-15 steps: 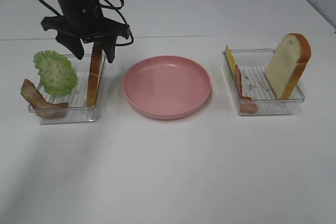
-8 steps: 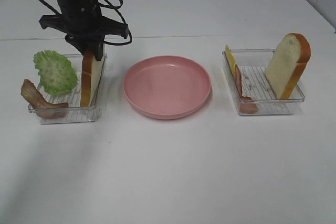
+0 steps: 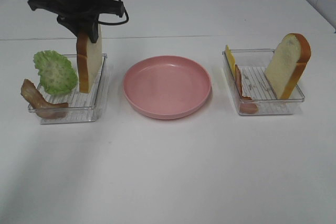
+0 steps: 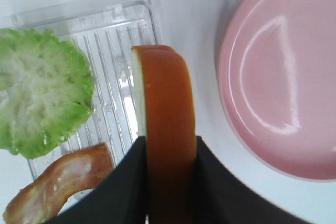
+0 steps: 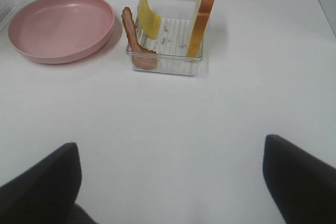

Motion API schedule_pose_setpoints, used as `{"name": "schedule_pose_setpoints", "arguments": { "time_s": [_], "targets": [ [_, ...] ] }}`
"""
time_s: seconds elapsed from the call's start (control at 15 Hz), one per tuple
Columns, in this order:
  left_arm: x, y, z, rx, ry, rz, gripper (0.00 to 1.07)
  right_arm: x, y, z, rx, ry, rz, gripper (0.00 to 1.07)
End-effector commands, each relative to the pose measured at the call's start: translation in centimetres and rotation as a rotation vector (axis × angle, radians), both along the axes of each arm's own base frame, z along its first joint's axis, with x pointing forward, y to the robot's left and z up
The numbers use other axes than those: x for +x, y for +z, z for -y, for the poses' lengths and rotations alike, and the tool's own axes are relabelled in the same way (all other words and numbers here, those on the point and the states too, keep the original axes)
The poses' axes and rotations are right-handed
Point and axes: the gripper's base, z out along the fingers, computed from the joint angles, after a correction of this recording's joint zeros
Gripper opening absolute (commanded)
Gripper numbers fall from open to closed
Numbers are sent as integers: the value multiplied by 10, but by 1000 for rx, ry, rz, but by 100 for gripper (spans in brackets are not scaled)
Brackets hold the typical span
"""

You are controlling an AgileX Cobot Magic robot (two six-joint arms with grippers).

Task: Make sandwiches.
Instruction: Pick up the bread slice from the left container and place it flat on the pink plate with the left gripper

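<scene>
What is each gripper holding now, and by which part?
The left gripper holds the bread slice by its top end, one finger on each flat face. The right gripper is open and holds nothing.

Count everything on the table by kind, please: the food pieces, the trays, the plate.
Bread: 2
Bacon: 2
Lettuce: 1
Cheese: 1
Trays: 2
Plate: 1
Total: 9
</scene>
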Motion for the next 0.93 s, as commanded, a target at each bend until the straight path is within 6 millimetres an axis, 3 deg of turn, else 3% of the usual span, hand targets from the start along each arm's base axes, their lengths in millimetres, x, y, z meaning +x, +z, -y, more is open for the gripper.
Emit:
{"name": "schedule_pose_setpoints", "arguments": {
  "time_s": [0.07,0.13,0.2,0.27,0.4,0.6,0.93],
  "targets": [
    [-15,44,-4,-27,-21,61,0,-2,0,0,-12,-2,27,88],
    [-25,71,-7,-67,-45,122,0,-2,0,0,-12,-2,27,88],
    [-25,79,-9,-97,-58,157,0,-2,0,0,-12,-2,27,88],
    [-25,79,-9,-97,-58,157,0,-2,0,0,-12,-2,27,88],
    [-12,74,-12,-318,-80,153,0,-2,0,0,-9,0,27,88],
    [11,47,-14,-576,-69,92,0,-2,0,0,-8,0,27,88],
    [35,-21,4,-796,-53,-51,0,-2,0,0,-8,0,27,88]
  ]
}}
